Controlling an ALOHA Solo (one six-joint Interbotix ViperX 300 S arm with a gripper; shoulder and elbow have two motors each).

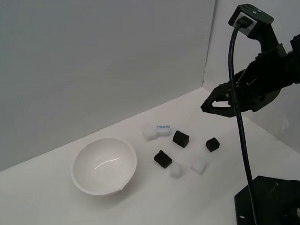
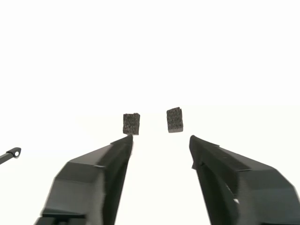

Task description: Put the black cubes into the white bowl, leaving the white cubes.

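Observation:
Three black cubes lie on the white table: one (image 1: 180,138) by the labelled white block, one (image 1: 213,144) toward the exterior view's right, one (image 1: 162,159) nearest the white bowl (image 1: 104,165). The bowl is empty. White cubes (image 1: 198,166) (image 1: 176,170) lie in front of them, and a white block with a blue label (image 1: 162,129) and a white cube (image 1: 149,134) behind. My gripper (image 1: 206,107) hangs open above and right of the cubes, holding nothing. In the wrist view two black cubes (image 2: 131,123) (image 2: 175,119) show beyond the open fingers (image 2: 112,159).
A black base plate (image 1: 273,207) sits at the exterior view's lower right. A black cable (image 1: 241,131) hangs from the wrist camera down to it. A grey wall stands behind the table.

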